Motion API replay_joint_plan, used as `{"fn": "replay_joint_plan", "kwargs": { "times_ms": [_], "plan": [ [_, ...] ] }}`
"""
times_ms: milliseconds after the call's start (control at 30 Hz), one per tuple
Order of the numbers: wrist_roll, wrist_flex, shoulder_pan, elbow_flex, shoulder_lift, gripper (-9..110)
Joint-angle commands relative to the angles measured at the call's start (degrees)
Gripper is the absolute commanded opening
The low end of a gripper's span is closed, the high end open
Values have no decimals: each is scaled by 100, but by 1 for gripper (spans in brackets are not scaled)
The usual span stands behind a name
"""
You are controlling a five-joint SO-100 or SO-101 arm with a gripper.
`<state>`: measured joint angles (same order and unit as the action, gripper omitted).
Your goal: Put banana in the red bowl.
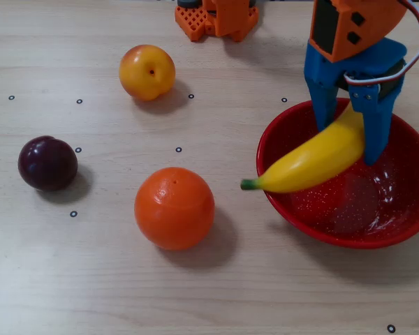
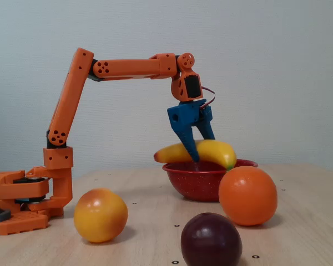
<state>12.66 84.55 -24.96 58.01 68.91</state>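
The yellow banana (image 1: 314, 162) lies slanted over the near-left rim of the red bowl (image 1: 377, 234). Its green stem tip sticks out past the rim and its middle is up between my blue fingers. My gripper (image 1: 349, 143) stands over the bowl's back left part, with one finger on each side of the banana and closed against it. In the fixed view the banana (image 2: 216, 151) sits level just above the rim of the bowl (image 2: 197, 185), and the gripper (image 2: 202, 149) straddles it from above.
An orange (image 1: 174, 208) lies left of the bowl. A dark plum (image 1: 47, 163) is at the far left and a yellow-orange peach (image 1: 147, 71) at the back. The arm's orange base (image 1: 216, 17) is at the top edge.
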Motion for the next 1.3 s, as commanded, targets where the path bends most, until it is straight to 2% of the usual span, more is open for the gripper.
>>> {"fn": "replay_joint_plan", "kwargs": {
  "times_ms": [0,167,300,533,867,1267],
  "plan": [
    [202,-308,149,-378,105,0],
    [237,-439,229,-264,-105,0],
    [308,-387,281,-237,-237,6],
    [396,-378,378,-158,-264,31],
    [396,-413,466,-396,-149,36],
    [316,-229,545,-905,202,33]
  ]
}}
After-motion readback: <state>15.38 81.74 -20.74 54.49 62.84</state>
